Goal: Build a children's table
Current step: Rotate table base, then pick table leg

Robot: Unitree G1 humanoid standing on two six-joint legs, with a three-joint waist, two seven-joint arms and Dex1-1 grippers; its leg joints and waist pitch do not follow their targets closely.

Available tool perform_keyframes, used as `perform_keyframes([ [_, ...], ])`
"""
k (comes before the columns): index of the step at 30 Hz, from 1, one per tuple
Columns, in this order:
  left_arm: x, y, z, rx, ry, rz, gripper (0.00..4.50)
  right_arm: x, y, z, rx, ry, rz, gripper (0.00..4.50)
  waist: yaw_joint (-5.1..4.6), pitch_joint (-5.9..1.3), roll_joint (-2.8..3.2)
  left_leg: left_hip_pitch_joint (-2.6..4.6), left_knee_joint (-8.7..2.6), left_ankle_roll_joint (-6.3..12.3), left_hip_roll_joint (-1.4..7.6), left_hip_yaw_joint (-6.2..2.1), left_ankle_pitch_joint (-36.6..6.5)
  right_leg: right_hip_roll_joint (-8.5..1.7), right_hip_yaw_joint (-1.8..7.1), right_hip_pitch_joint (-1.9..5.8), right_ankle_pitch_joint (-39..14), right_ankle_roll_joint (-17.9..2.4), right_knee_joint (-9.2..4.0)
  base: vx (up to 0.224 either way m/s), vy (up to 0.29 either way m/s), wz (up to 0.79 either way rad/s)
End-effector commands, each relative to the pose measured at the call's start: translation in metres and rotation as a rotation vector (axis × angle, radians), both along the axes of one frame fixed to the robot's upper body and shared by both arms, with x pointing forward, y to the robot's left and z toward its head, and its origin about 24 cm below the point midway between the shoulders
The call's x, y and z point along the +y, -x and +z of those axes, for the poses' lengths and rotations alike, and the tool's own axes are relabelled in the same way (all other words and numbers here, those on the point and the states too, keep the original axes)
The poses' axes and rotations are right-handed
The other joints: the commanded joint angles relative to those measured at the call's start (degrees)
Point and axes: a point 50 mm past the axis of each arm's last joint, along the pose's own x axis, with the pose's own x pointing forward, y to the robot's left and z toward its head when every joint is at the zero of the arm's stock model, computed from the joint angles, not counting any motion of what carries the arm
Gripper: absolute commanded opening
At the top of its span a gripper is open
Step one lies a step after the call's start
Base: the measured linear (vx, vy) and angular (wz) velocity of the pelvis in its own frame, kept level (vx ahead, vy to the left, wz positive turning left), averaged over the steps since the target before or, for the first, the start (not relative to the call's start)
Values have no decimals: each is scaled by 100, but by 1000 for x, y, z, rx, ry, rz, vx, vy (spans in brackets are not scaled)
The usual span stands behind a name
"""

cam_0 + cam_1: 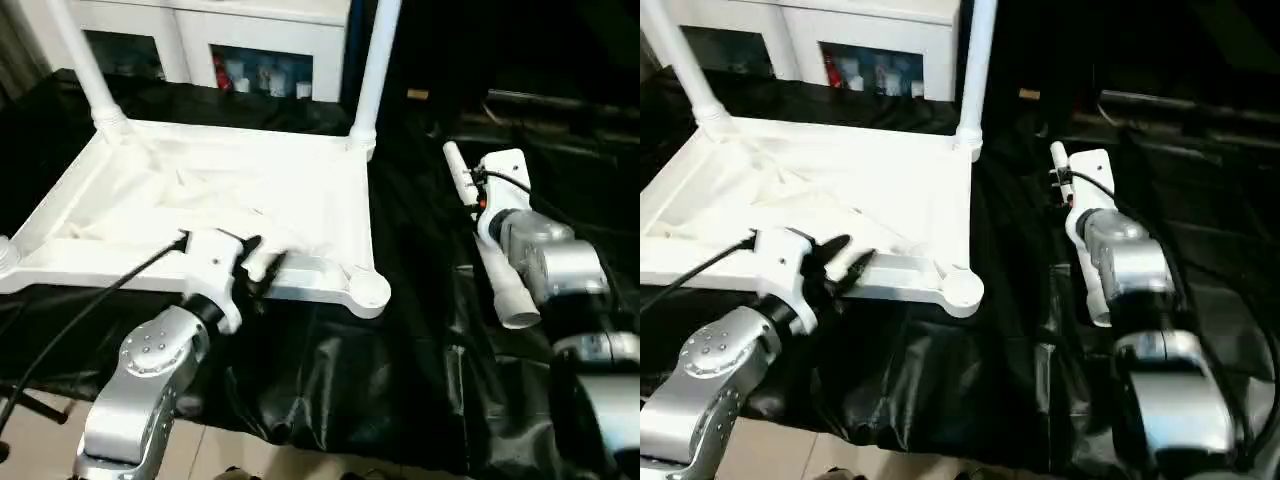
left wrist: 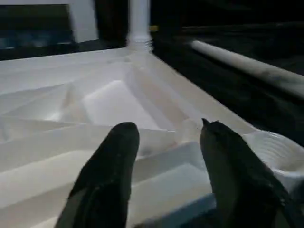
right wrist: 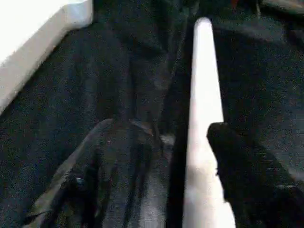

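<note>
Black sheet (image 1: 420,360) covers the work surface. Tabletop (image 1: 230,200) lies on it underside up, two legs (image 1: 375,70) upright in the far corner sockets. Left gripper (image 2: 164,156), fingers spread, moves above the tabletop's near rim. Right gripper (image 3: 187,156) straddles a loose leg (image 3: 204,85) lying right of the tabletop, fingers on either side of it.

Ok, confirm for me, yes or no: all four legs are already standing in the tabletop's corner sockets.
No: two legs stand in the tabletop's far corners, while the near right socket is empty.
</note>
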Motion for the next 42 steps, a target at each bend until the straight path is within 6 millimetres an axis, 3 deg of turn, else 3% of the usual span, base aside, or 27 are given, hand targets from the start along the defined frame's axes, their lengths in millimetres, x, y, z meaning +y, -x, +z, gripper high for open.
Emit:
perform_keyframes([
  [1,-6,5,4,-2,6,-67,278,-10,-1,3,12,24,-23,355,18,-474,-69,14,-286,595,326,-94,281,-670,451,397,-86,-1003,-342,0,0,0],
  [9,-8,10,7,5,-14,-130,340,-24,0,-4,209,87,-75,385,1,-471,-96,-16,-267,428,312,-90,15,-668,443,403,-580,-944,-383,0,0,0],
  [14,-11,15,8,20,-24,-194,378,-31,7,-11,327,51,-91,385,3,-476,-98,-22,-263,443,318,-92,61,-649,437,392,-443,-991,-355,0,0,0],
  [21,-13,17,10,49,-38,-276,448,-35,16,-25,435,-4,-80,308,11,-457,-99,-24,-256,490,317,-84,76,-655,434,381,-481,-1062,-364,0,0,0],
  [27,-12,18,9,65,-63,-302,450,-36,23,-35,494,-12,-69,260,13,-451,-102,-21,-258,464,331,-87,65,-666,435,383,-564,-1061,-370,0,0,0],
  [36,-11,19,9,78,-49,-305,450,-37,23,-35,489,-40,-82,191,37,-469,-88,-1,-261,398,346,-90,38,-669,437,379,-485,-1118,-360,0,0,0],
  [42,-11,20,9,84,-47,-332,450,-42,22,-31,463,-85,-116,185,52,-489,-80,-9,-252,378,338,-90,43,-661,433,388,-433,-1132,-350,0,0,0],
])
